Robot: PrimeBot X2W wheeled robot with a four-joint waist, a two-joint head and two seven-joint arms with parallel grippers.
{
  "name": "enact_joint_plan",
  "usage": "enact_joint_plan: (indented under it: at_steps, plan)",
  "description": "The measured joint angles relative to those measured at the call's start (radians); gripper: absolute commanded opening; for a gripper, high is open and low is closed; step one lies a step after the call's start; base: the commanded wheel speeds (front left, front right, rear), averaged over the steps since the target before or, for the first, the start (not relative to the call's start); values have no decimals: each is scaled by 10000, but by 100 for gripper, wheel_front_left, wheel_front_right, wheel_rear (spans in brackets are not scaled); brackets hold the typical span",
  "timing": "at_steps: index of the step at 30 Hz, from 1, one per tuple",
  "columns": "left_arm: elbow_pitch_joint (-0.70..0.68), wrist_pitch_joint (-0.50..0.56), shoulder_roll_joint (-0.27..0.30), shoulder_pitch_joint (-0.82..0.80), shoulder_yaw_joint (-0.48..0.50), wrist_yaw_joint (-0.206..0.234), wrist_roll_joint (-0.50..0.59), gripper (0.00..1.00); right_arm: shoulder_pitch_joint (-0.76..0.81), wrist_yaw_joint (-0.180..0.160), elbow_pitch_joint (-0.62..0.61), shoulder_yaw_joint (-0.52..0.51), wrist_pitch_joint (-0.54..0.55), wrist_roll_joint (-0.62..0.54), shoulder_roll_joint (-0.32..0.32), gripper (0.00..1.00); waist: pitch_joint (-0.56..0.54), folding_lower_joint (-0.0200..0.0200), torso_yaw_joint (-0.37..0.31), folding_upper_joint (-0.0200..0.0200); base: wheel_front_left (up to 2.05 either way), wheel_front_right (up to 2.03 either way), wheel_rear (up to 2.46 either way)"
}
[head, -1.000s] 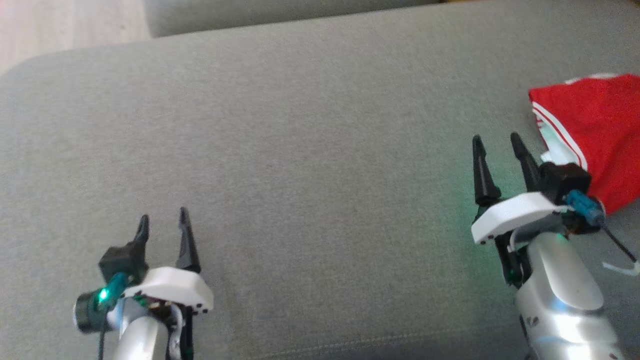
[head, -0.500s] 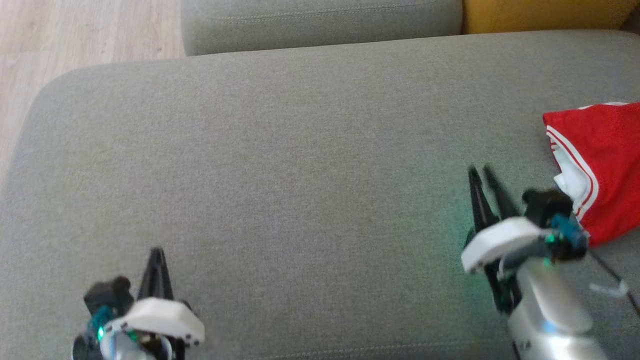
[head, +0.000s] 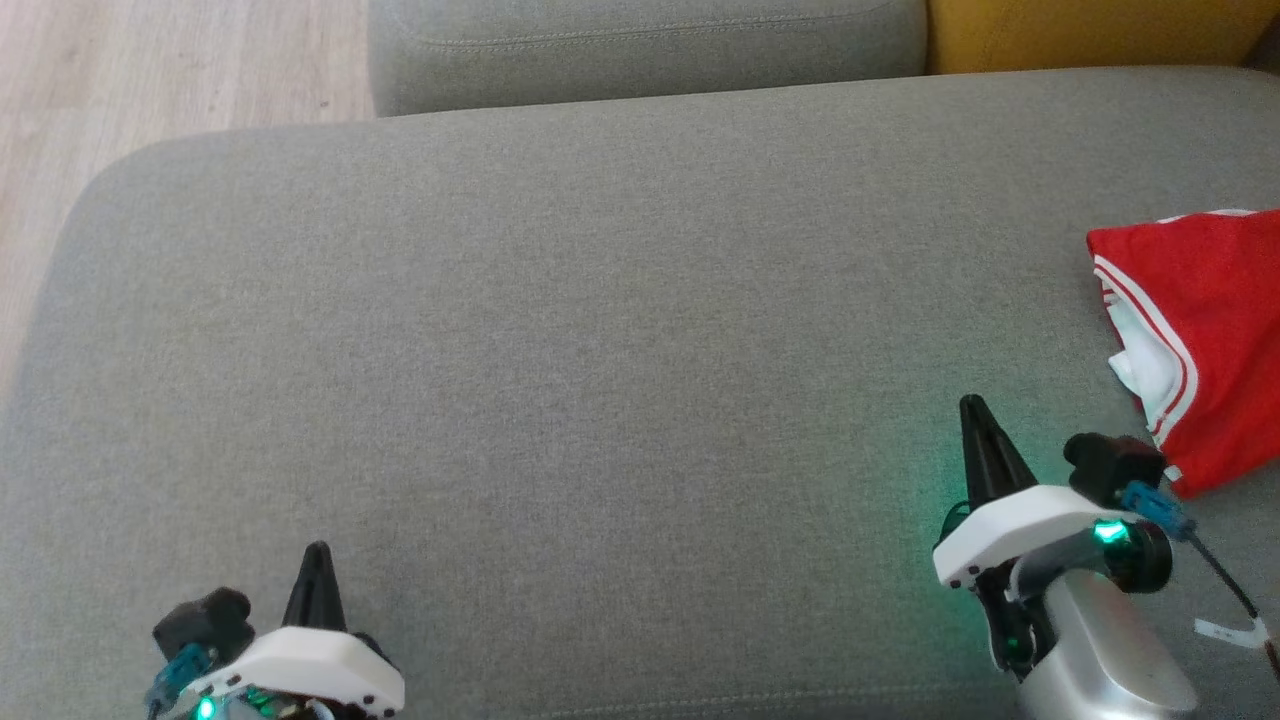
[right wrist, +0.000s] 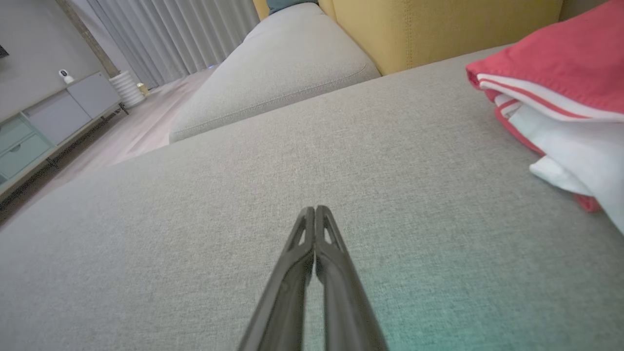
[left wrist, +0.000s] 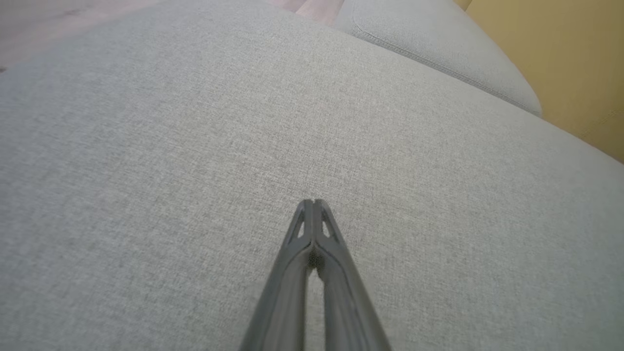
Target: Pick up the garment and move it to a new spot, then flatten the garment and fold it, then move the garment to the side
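Left tool (head: 318,556) and right tool (head: 975,408) both sit low in the head view, each clenched on nothing, fingers pressed into a single dark spike over the grey sofa cushion (head: 600,350). The red garment (head: 1205,290), trimmed in white, lies as a compact bundle at the cushion's far right, just beside the right tool but apart from it. With the wide middle bare and the bundle off to one side, I judge the garment has been set aside and the arms parked clear of it, though it could equally be waiting to be picked up.

From the left wrist, the left tool (left wrist: 314,204) is shut tip to tip above plain grey weave, well apart from the garment.

From the right wrist, the right tool (right wrist: 316,210) is likewise closed and empty. Here the garment (right wrist: 551,73) shows stacked layers, red over white, which the head view flattens; a yellow backrest (right wrist: 438,24), a sideboard (right wrist: 48,122) and curtains (right wrist: 170,29) also appear.
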Motion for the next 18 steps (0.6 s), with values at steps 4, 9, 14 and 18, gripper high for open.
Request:
enact_joint_plan:
  at_steps: [4, 9, 14, 18]
  plan:
    - [-67, 98, 0, -8, 25, -73, -430, 0, 9, 0, -169, -86, 100, 458, 0, 0, -21, 0, 16, 0, 0, 0, 0]
    - [-192, 284, 2, -12, 58, -171, -1060, 0, 37, 0, -426, -188, 234, 1137, 2, 0, -54, 0, 39, 0, 0, 0, 0]
    - [-263, 460, 4, -23, 92, -259, -1574, 0, 77, 0, -604, -249, 368, 1716, 2, 0, -81, 0, 59, 0, 0, 0, 0]
    - [-297, 550, 4, -30, 140, -345, -2006, 0, 245, 0, -786, -328, 454, 2159, 2, 0, -102, 0, 74, 0, 0, 0, 0]
